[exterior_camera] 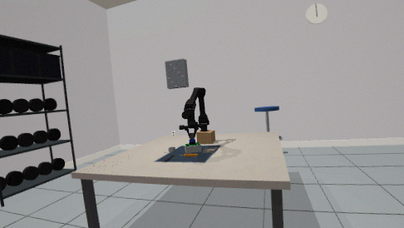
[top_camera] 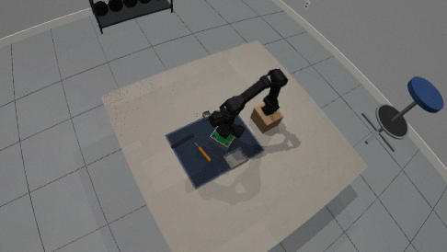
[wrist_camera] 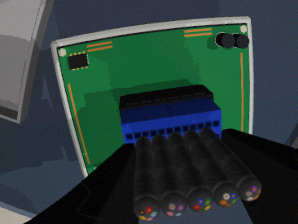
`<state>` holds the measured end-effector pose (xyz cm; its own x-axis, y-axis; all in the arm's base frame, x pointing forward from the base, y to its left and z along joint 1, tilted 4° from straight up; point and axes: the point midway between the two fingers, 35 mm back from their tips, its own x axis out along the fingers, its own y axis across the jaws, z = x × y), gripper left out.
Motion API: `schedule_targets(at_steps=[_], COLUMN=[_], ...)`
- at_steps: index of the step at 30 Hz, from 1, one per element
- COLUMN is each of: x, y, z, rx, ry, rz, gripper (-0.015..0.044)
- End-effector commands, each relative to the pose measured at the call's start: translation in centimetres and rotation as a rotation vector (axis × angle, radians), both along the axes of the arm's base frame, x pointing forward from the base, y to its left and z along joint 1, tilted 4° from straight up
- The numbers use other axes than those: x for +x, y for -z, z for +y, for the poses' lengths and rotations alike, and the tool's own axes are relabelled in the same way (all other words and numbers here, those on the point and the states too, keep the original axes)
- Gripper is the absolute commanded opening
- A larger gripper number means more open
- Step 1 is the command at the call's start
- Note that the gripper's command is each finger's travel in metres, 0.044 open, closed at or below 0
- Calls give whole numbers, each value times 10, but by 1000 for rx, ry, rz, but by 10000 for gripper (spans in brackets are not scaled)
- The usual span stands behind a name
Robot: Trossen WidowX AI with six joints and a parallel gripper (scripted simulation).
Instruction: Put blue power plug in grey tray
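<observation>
Both jaws of the gripper [top_camera: 226,135] [exterior_camera: 192,140] [wrist_camera: 177,139] are closed on one blue plug [exterior_camera: 192,141] [wrist_camera: 172,120], which sits at one black socket [wrist_camera: 165,95] on one circuit board [top_camera: 216,138] [exterior_camera: 193,149] [wrist_camera: 150,65]. Five dark cables [wrist_camera: 187,162] run from the plug toward 6 o'clock in the wrist view. From the board in the top view, one grey tray [top_camera: 235,158] [wrist_camera: 15,55] lies at 5 o'clock, one orange screwdriver [top_camera: 204,154] [exterior_camera: 190,155] at 8

No readable writing
No words, labels, brands or numbers can be made out; the wall clock [exterior_camera: 317,13] has a pale face, any markings on it too small to read.
</observation>
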<state>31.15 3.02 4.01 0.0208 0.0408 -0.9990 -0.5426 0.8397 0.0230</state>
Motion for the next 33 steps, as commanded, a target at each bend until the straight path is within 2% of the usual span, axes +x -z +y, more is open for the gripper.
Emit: schedule_targets(at_steps=[1,13,26,33], x=[-4,6,-6,-3], y=[-12,-13,-17,-18], z=[4,-13,6,1], rx=[-39,149,-71,-14], ry=[0,-10,1,-2], rz=[-34,88,-55,-18], gripper=[0,0,0,0])
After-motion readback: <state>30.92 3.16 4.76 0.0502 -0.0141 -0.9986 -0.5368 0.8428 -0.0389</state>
